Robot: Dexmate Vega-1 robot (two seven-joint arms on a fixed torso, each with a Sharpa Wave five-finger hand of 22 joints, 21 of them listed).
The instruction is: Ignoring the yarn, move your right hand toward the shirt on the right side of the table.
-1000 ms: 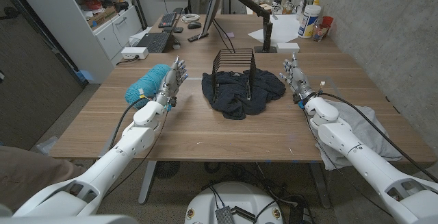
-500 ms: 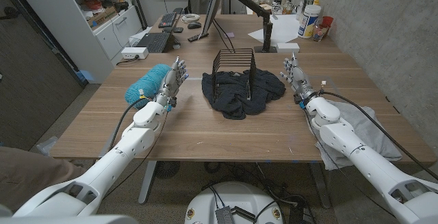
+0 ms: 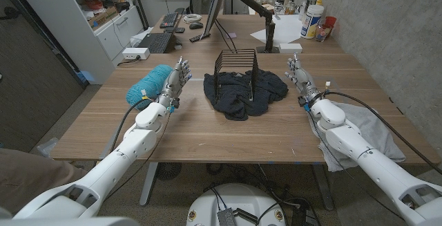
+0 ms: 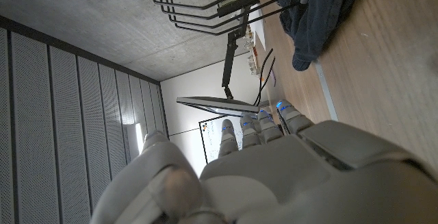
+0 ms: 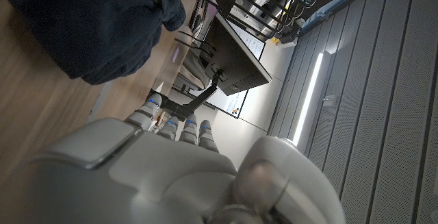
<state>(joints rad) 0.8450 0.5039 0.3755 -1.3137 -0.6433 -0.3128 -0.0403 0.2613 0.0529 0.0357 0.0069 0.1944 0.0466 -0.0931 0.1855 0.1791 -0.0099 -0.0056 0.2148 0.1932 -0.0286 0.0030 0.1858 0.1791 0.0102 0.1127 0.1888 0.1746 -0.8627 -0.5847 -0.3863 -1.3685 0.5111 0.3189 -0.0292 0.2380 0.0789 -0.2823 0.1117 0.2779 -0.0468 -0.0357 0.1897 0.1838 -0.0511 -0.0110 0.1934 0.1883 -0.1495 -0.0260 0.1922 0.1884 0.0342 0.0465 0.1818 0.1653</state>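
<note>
Our right robot hand (image 3: 298, 77) holds nothing, fingers straight; the pale shirt (image 3: 369, 133) at lower right looks soft and light; we'd pinch a loose fold.

Colours and patterns on the table

Table (image 3: 207, 126) is seen in mid-brown wood grain. Yarn (image 3: 148, 83) near the left edge is seen as turquoise and fuzzy. A dark navy, plain garment (image 3: 245, 91) is heaped at the middle, with a black wire rack (image 3: 238, 66) on it. The shirt (image 3: 369, 130) at the right edge is seen as plain light grey. Both arms are cased in white; left hand (image 3: 175, 81) and right hand (image 3: 300, 77) are grey-white with small blue lights on the fingers (image 4: 263, 120). A white tub (image 3: 312, 20) with a blue label is seen at the far right corner.
</note>
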